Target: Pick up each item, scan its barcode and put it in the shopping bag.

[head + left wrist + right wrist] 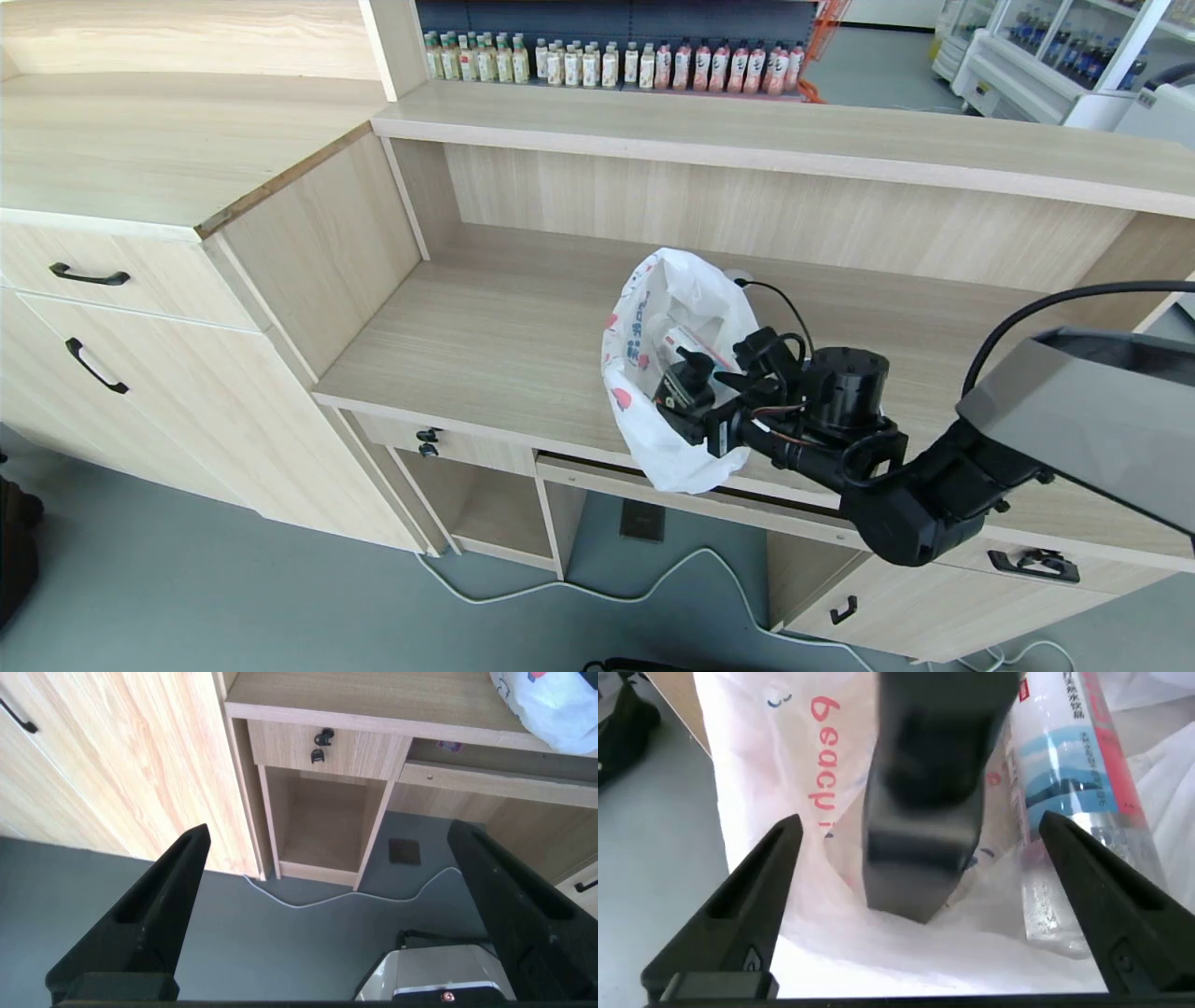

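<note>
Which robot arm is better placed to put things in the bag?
Right. The right gripper is open at the mouth of the shopping bag, by a bottle inside. The left gripper faces the floor.

Bottle (1064, 793) in shopping bag (627, 373) on counter (485, 336)

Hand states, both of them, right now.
Left hand: open, holding nothing.
Right hand: open at the shopping bag; a dark object is between its fingers, not gripped.

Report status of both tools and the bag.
Left tool open, raised in front of the desk. Right tool open at the bag mouth. Bottle inside; dark blurred thing beside it.
</note>
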Motion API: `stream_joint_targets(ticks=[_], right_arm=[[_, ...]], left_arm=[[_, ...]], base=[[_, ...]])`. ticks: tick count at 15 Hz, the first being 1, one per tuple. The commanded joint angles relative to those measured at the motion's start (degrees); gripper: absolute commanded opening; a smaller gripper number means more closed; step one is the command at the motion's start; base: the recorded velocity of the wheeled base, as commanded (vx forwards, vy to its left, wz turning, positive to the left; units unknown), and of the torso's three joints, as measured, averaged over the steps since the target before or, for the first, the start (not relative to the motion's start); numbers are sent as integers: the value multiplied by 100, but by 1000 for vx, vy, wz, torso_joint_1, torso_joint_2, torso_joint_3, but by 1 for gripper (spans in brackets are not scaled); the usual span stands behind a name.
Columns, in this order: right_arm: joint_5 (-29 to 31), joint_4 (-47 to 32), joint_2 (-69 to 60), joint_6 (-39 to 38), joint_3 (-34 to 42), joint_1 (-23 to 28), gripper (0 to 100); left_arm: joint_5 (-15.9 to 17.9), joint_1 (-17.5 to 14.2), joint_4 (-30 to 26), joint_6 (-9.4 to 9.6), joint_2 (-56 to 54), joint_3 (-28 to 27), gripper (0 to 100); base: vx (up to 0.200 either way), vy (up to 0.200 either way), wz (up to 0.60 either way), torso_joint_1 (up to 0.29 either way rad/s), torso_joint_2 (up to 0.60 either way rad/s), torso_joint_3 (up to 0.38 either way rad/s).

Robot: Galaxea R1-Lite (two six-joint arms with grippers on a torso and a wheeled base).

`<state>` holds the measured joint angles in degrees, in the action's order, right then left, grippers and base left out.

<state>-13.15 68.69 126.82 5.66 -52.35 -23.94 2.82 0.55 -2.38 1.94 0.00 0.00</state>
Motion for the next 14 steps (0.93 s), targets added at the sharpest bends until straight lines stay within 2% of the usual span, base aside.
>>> stream_joint_targets(ticks=[1, 6, 8, 10, 12, 14], right_arm=[[-29, -67, -597, -65, 181, 109, 100], [-504, -119, -1634, -276, 550, 672, 100], [-504, -629, -2399, -495, 647, 962, 100], [-495, -1508, -3234, -443, 937, 1340, 100], [-495, -1763, -3910, 67, 1543, 1928, 100], [-495, -2106, -4447, 1201, 2035, 2623, 100]], left_arm=[[0, -2, 0, 0, 9, 0, 100], [0, -2, 0, 0, 9, 0, 100], [0, -2, 0, 0, 9, 0, 100], [0, -2, 0, 0, 9, 0, 100], [0, -2, 0, 0, 9, 0, 100], [0, -2, 0, 0, 9, 0, 100]], base=[[0, 0, 0, 0, 0, 0], [0, 0, 0, 0, 0, 0], [0, 0, 0, 0, 0, 0], [0, 0, 0, 0, 0, 0], [0, 0, 0, 0, 0, 0], [0, 0, 0, 0, 0, 0]])
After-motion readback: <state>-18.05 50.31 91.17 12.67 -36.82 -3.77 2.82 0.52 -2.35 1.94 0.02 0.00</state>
